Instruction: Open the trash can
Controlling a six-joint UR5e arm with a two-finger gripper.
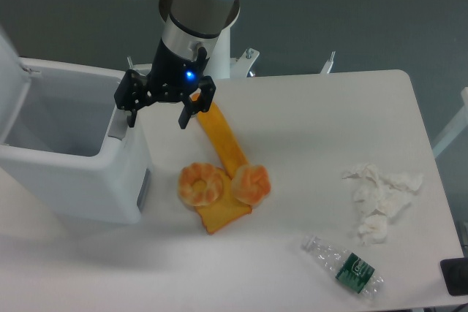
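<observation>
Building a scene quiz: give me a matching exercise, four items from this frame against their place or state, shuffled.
Items:
1. trash can
2. end effector
3. bottle
4. tissues

Descriptions:
A. crumpled, near the table's right edge
B. lying on its side near the front edge
C. lid up, inside visible
D. open, at the bin's right rim

Pairs: 1-C, 2-D, 3-B, 4-A
</observation>
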